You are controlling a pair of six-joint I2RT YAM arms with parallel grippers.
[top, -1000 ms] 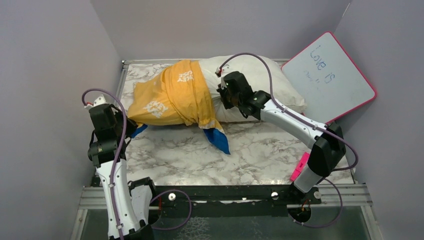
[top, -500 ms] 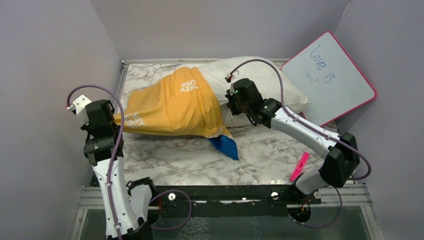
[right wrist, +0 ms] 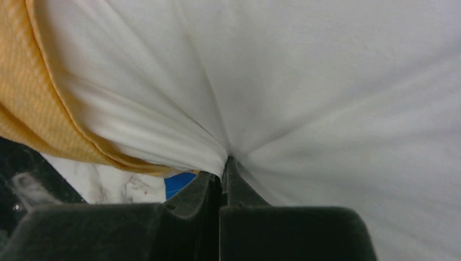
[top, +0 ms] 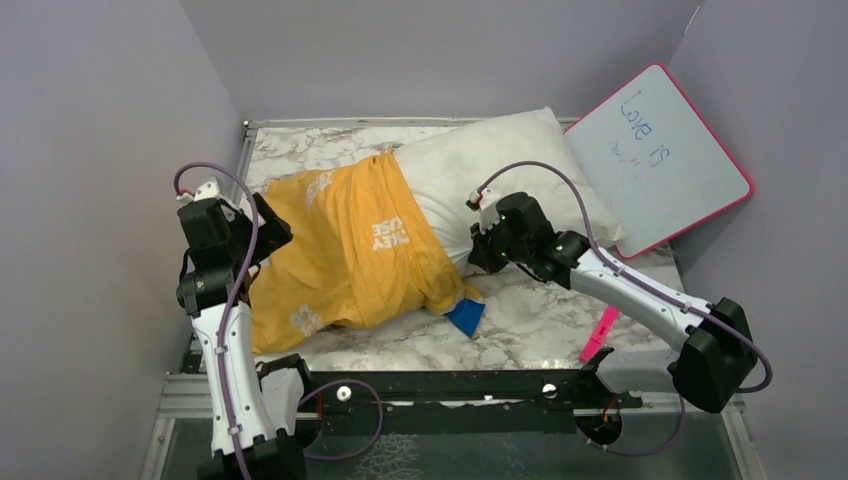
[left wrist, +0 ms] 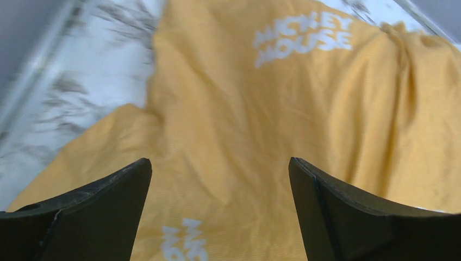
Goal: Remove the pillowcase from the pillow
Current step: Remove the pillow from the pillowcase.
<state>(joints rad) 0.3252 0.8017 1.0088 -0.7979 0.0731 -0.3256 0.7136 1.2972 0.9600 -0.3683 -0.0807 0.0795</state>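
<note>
1. Grey-walled booth, marble bench (top: pixel 560 310), pink-edged whiteboard (top: pixel 660 150) propped in the far right corner.
2. Got the pillow (top: pixel 500 165) lying slantwise across the bench, long axis from near left to far right, bare white end pointing at the whiteboard.
3. Got the pillowcase (top: pixel 350 250) over the near-left part, yellow side up, mouth facing far right around the pillow's middle, closed end toward the near-left corner.
4. Got the right gripper (right wrist: pixel 223 168) pressed together on a fold of white pillow cloth along the near long edge, just right of that mouth.
5. Got the left gripper (left wrist: pixel 218 166) spread wide, nothing between the jaws, hovering over the yellow cloth at the closed end. Can't tell about contact, looks apart though.
6. Guessing next up: clamp the left one on the loose cloth right below it and drag toward near left, straight along the long axis, away from the right-hand pinch. Makes sense with the left arm way nearer to that end.
7. Worth watching: pulling sideways instead of along the axis probably just bunches the cloth at the mouth.
</note>
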